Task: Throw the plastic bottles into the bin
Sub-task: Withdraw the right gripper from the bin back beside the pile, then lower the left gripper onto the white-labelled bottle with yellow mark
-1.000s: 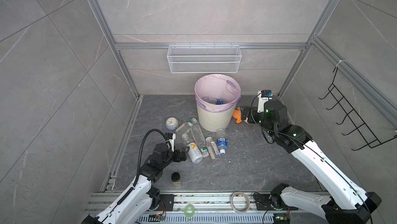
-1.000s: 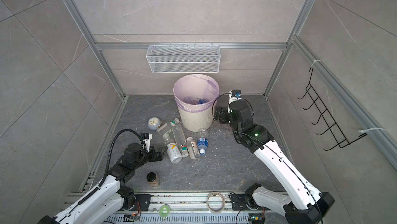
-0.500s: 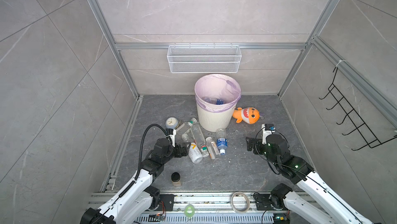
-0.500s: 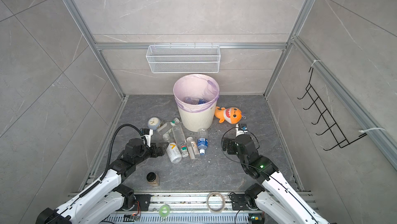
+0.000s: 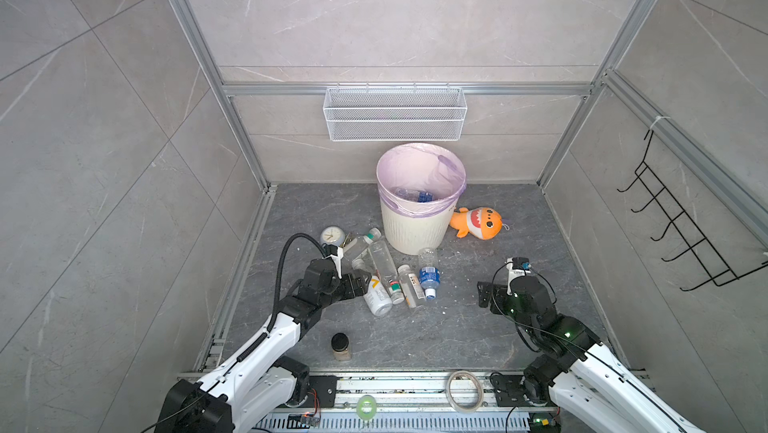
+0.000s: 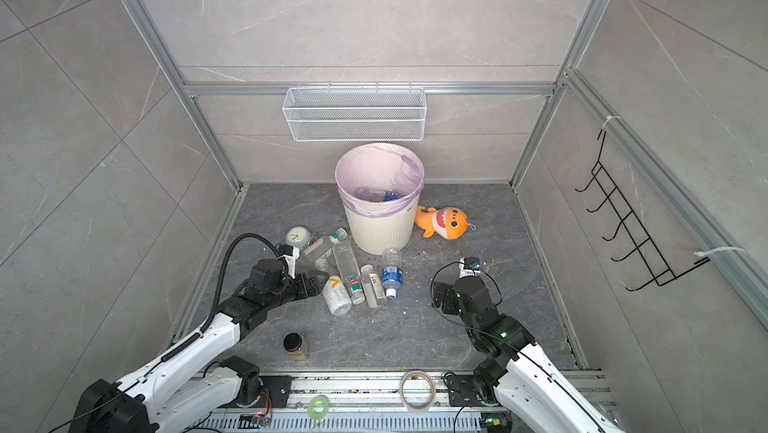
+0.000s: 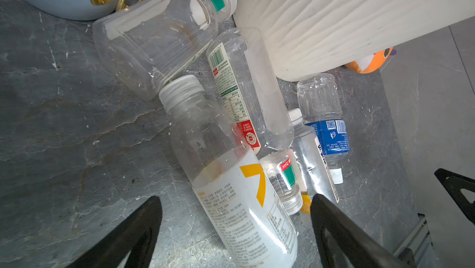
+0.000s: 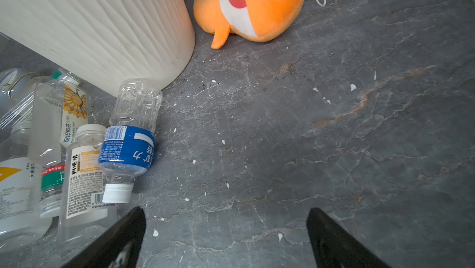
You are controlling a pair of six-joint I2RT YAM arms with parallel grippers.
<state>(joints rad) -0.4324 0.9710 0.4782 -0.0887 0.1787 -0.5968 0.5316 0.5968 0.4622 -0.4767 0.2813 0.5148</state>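
Note:
Several clear plastic bottles (image 5: 390,273) lie in a heap on the dark floor, in front and to the left of the bin (image 5: 419,223), and a few more rest inside the bin's purple bag. My left gripper (image 7: 235,197) is open and low. Its jaws straddle the base end of a bottle with a white-yellow label (image 7: 244,202), with floor showing between one finger and the bottle. In both top views that left gripper (image 5: 361,283) (image 6: 322,283) meets the heap's left edge. My right gripper (image 8: 226,210) is open over bare floor, right of a blue-labelled bottle (image 8: 128,146).
An orange plush shark (image 5: 478,223) lies to the right of the bin. A small clock (image 5: 332,236) sits behind the heap, and a black-lidded jar (image 5: 340,345) stands near the front. A wire-mesh basket (image 5: 395,119) hangs on the back wall, and a black hook rack (image 5: 681,227) on the right wall.
My right arm has swung from beside the bin down to the front right floor, uncovering the plush shark. My left gripper has moved in around the white-yellow bottle, and its jaws have narrowed slightly.

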